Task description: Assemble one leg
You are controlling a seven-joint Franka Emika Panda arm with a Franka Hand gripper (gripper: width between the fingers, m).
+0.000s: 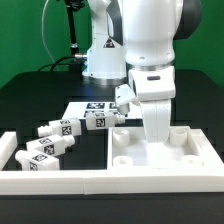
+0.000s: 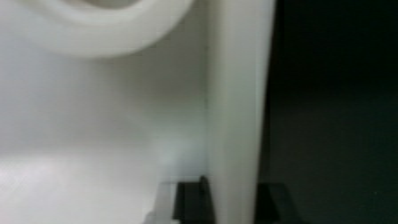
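Several white legs with black-and-white tags lie on the table at the exterior view's left, one (image 1: 62, 128) beside another (image 1: 97, 120) and one nearer the front (image 1: 46, 152). None is held. My gripper (image 1: 153, 136) reaches straight down onto the large flat white panel (image 1: 165, 158) with corner sockets. In the wrist view my gripper (image 2: 233, 202) straddles the panel's upright edge strip (image 2: 233, 100). A dark finger (image 2: 191, 202) presses each side of it. A round socket (image 2: 107, 20) shows on the panel's face. The legs are out of the wrist view.
The marker board (image 1: 92, 106) lies flat behind the legs. A low white wall (image 1: 100, 182) runs along the front and another (image 1: 10, 150) at the left, both bounding the work area. The robot base (image 1: 100, 60) stands at the back. The table is black.
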